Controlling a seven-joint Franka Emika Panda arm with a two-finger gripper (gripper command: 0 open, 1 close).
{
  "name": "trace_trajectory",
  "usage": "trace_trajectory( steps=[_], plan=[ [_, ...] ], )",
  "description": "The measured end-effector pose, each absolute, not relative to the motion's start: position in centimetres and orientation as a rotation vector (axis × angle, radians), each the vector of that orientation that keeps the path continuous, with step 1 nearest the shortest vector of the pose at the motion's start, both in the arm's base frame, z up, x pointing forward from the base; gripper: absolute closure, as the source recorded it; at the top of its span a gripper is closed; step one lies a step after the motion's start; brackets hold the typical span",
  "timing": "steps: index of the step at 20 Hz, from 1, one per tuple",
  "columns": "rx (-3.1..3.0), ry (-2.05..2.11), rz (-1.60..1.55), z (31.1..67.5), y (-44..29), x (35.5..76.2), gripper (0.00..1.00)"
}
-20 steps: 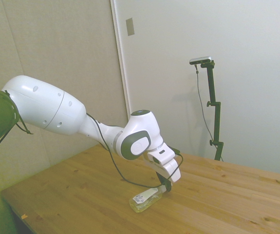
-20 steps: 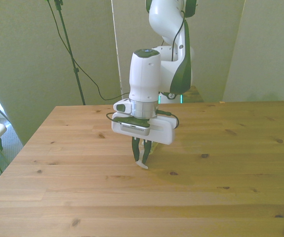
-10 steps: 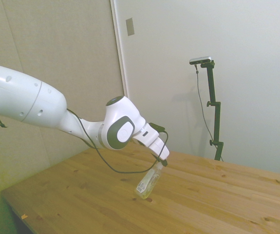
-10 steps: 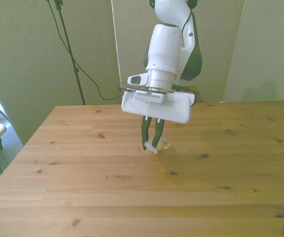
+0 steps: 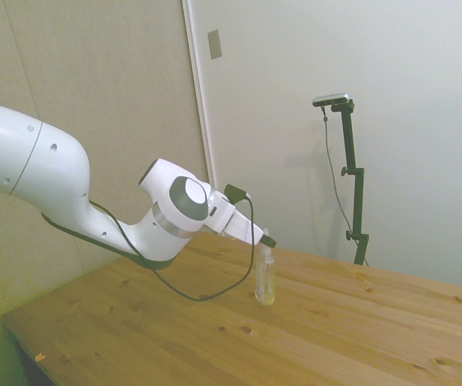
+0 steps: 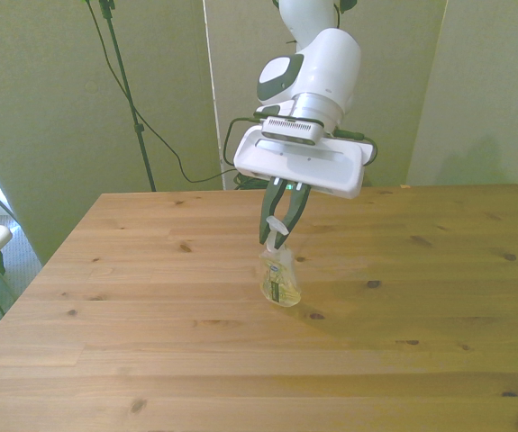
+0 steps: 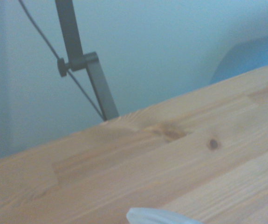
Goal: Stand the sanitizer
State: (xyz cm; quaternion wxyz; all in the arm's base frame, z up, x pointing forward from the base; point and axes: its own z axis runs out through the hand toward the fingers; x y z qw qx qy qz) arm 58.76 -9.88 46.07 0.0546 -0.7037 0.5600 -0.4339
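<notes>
The sanitizer (image 5: pixel 264 277) now stands near upright on the bench (image 5: pixel 359 330), base down on the wood and pump top uppermost, roughly mid-bench in the front view. A second ago it lay flat on its side; half a second ago it hung tilted from its top with the base low; since then it has been swung up to vertical. The claw (image 6: pixel 277 236) is clenched on the sanitizer's pump top, its fingers (image 6: pixel 268 225) pinched together above the neck, with the arm angled in from the side. In the wrist view only a pale sliver of the sanitizer (image 7: pixel 159 216) shows against the planks. By my judgement the tipping is done; what is left is letting go without toppling a slim, top-held bottle.
</notes>
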Motion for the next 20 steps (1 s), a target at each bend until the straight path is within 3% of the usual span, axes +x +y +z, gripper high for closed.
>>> trace_trajectory(
  steps=[9, 10, 20],
  plan=[
    [-2.048, 1.7, -1.456, 42.5, -7.1, 57.4, 1.0],
    [-2.046, 1.701, -1.458, 42.5, -7.1, 57.3, 0.0],
    [-2.045, 1.718, -1.457, 42.4, -7.9, 56.3, 0.0]
  ],
)
